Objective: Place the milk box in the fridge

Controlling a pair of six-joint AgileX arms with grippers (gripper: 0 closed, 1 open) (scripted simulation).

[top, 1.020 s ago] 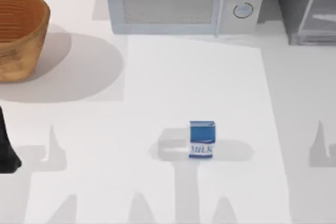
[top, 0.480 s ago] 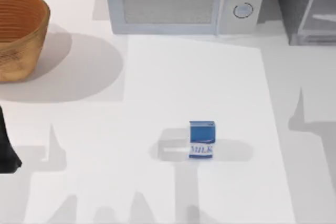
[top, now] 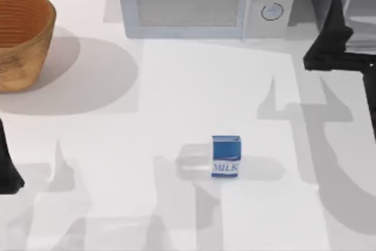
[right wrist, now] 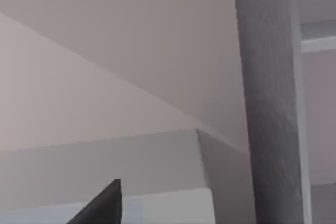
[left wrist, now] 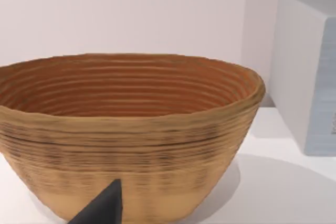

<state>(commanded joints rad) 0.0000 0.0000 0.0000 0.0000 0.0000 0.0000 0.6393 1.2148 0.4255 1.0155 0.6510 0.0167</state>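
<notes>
Plainly, milk box (top: 225, 156) reads "MILK" in blue.

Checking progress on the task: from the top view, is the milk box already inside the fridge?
No, the milk box stands upright on the open table, well apart from the fridge at the far right corner.

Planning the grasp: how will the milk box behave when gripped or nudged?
The milk box stands upright on a small base, so a high push could tip it. Flat sides probably suit a two-finger pinch and won't roll. It looks small, likely light.
</notes>
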